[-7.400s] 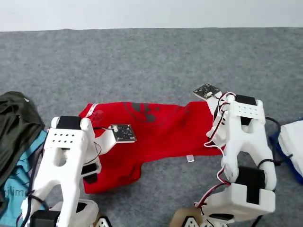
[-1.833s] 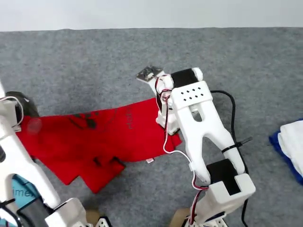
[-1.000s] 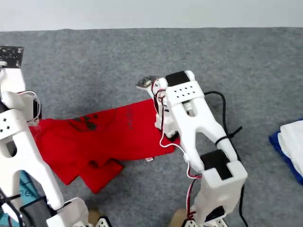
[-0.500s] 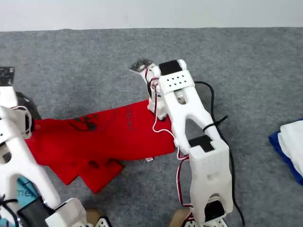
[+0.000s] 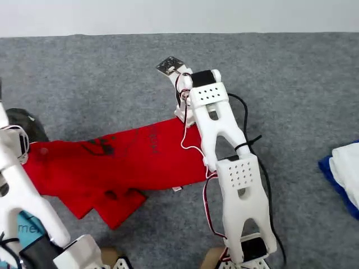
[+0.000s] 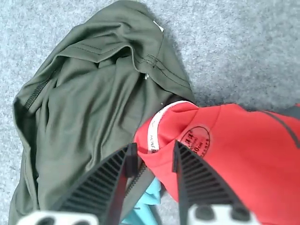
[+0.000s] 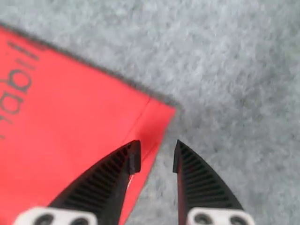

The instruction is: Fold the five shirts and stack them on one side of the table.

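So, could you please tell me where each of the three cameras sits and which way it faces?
High view: fixed above the table, looking down; both white arms show, one at each end of the red shirt.
Left wrist view: on the left wrist, looking down past the open left gripper at the shirt's collar lying on an olive garment.
Right wrist view: on the right wrist, looking down past the open right gripper at the shirt's corner.
Shared: all views show the red shirt.
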### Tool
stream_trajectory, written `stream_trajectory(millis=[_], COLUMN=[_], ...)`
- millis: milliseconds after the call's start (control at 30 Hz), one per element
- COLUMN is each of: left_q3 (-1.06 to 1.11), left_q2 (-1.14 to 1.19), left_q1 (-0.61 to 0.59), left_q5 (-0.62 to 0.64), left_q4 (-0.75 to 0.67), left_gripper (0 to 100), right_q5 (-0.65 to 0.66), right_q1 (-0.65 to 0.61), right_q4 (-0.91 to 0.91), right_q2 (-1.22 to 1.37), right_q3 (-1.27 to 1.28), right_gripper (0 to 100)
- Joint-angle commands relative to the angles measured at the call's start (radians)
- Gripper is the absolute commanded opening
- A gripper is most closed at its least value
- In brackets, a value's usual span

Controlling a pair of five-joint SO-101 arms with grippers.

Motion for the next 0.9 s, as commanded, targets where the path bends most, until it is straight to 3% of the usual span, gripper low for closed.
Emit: stream_trajectory(millis=[0,200,333,467,867], left_q3=[-0.008,-0.007,-0.007,-0.005,-0.005], left_q2=[-0.041,-0.040,-0.038,-0.038,-0.038], left_q1=[-0.005,-0.005,-0.003,-0.003,-0.003], left_q5=[0.012,0.012,0.012,0.012,0.012], left_q4=[-0.020,-0.020,-0.020,-0.020,-0.020], left_gripper=[14,14,14,14,14], right_q5=[-0.005,-0.005,0.011,0.089,0.137], right_q1=[0.001,-0.005,-0.013,0.005,0.211], right_q4=[0.001,0.001,0.024,0.081,0.114], right_q2=[0.047,0.127,0.134,0.128,0.120], right_q3=[-0.141,-0.183,-0.183,-0.186,-0.308], right_gripper=[13.3,12.4,0.6,0.9,1.0])
